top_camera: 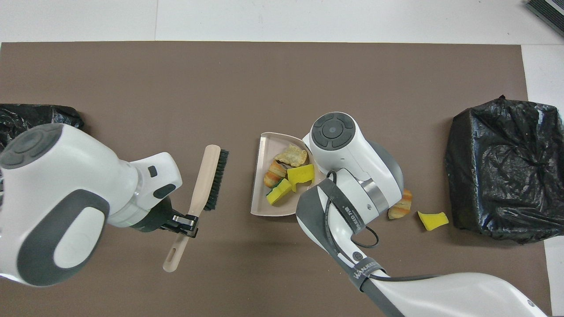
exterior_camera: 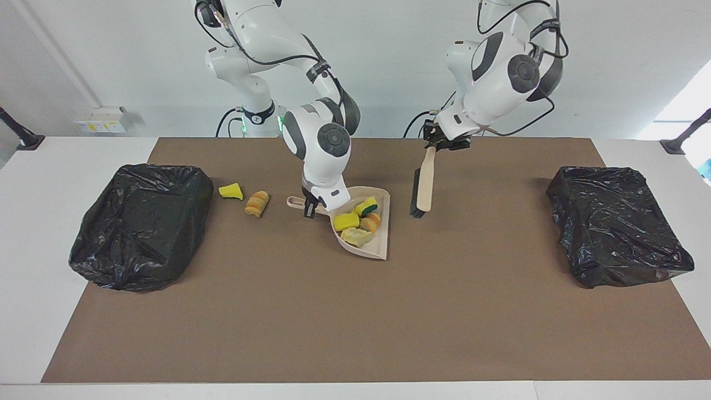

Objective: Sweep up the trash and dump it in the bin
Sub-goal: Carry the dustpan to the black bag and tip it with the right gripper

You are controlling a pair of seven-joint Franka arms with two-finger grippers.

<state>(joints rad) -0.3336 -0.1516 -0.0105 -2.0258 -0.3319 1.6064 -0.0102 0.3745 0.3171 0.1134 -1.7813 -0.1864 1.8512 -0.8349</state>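
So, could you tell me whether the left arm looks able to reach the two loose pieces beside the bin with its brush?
Probably not directly: the left gripper holds the brush, but the dustpan and right gripper lie between it and the yellow sponge and bread lump.

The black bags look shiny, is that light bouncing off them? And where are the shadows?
Yes: in the facing view both black bags carry pale glints on their wrinkles; in the overhead view a soft shadow lies on the brown mat under the left gripper and the brush.
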